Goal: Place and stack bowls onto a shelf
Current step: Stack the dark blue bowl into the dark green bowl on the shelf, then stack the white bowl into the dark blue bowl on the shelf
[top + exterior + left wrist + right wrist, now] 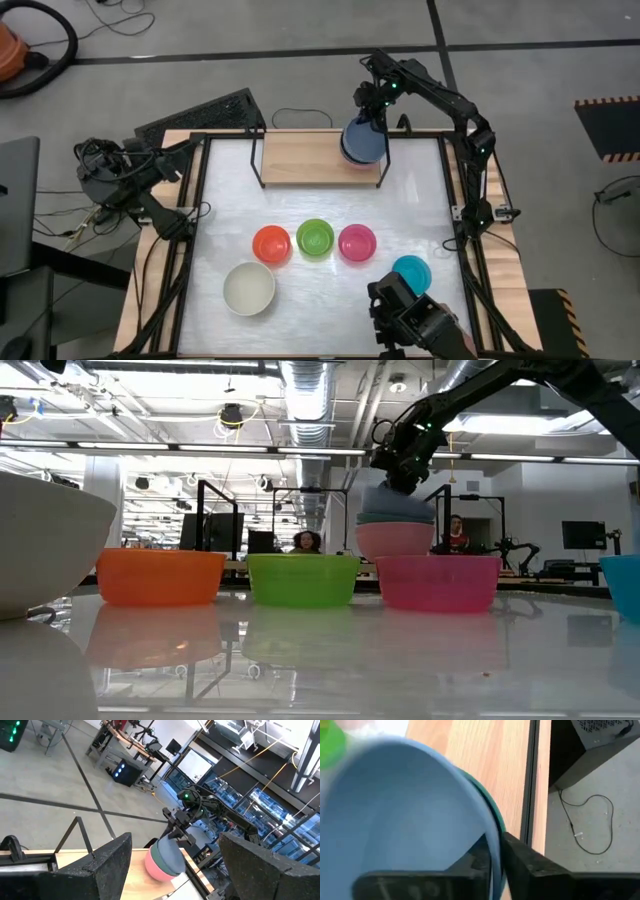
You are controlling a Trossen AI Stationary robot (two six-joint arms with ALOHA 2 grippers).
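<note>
At the far right end of the low light-wood shelf (318,158) on its thin black wire frame, the right claw (368,112) grips the rim of a large round blue plastic bowl (361,140), its fingers closed to the rim's thickness, one finger (520,857) on the outside of the wall. The blue bowl sits on top of a dark green plastic bowl (166,855), which is nested in a pink plastic bowl (394,538) resting on the plank. On the white worktop (230,200) in front of the shelf, three smaller plastic bowls stand in a row, close but apart: red-orange (271,244), lime green (315,238) and magenta (357,242). A large cream-white bowl (249,287) sits nearer the front, left of centre, and a small teal bowl (411,271) stands at the front right. The left claw (196,145) waits over the worktop's far left corner, its two dark fingers (107,867) spread wide and holding nothing.
</note>
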